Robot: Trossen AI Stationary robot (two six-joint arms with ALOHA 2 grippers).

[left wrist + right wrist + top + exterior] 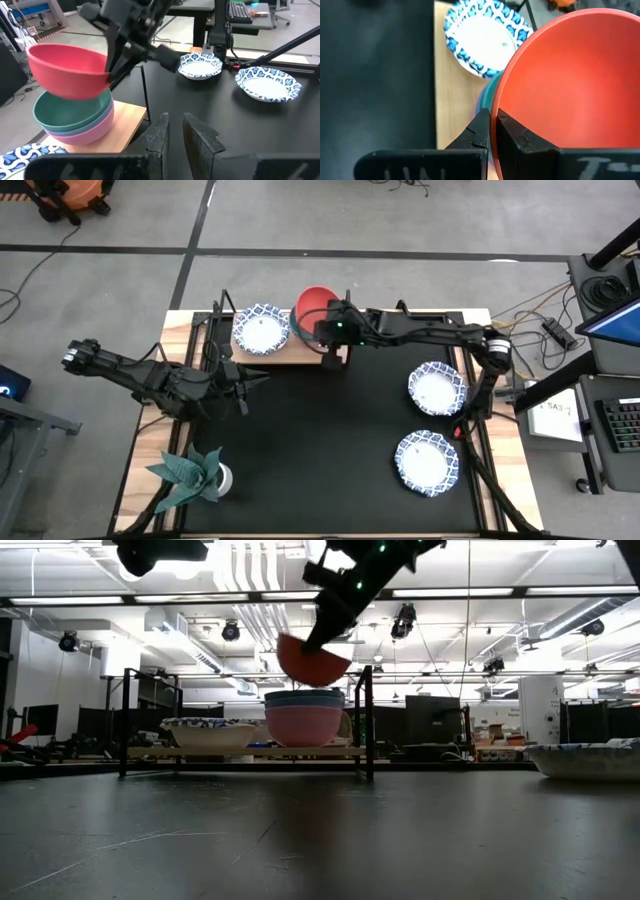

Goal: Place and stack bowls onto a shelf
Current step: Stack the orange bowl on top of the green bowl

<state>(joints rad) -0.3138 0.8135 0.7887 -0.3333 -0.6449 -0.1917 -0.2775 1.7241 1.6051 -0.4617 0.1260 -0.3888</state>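
Observation:
My right gripper (pixel 327 332) is shut on a red bowl (pixel 315 306), held tilted over the shelf's (pixel 290 356) right end. Just under it, a green bowl (pixel 70 111) sits nested in a blue one, which sits in a pink one (pixel 303 726), on the board. A white bowl with a blue-patterned rim (pixel 261 328) stands on the shelf's left half. Two more patterned bowls (pixel 437 388) (pixel 426 462) rest on the black mat at the right. My left gripper (pixel 258 377) hovers empty near the shelf's near-left corner, its fingers (pixel 161 131) together but for a narrow gap. My right gripper pinches the red bowl's rim (pixel 495 116) on the side toward the table's near edge, one finger inside (pixel 512 135) the bowl and one outside (pixel 479 131). The arm reaches in from the table's right. The bowl is lifted clear, tilted, just above the green bowl.
A leafy plant in a small pot (pixel 197 473) stands at the mat's near-left corner. Thin black shelf posts (pixel 368 720) rise at the board's ends. The middle of the black mat (pixel 330 450) holds nothing.

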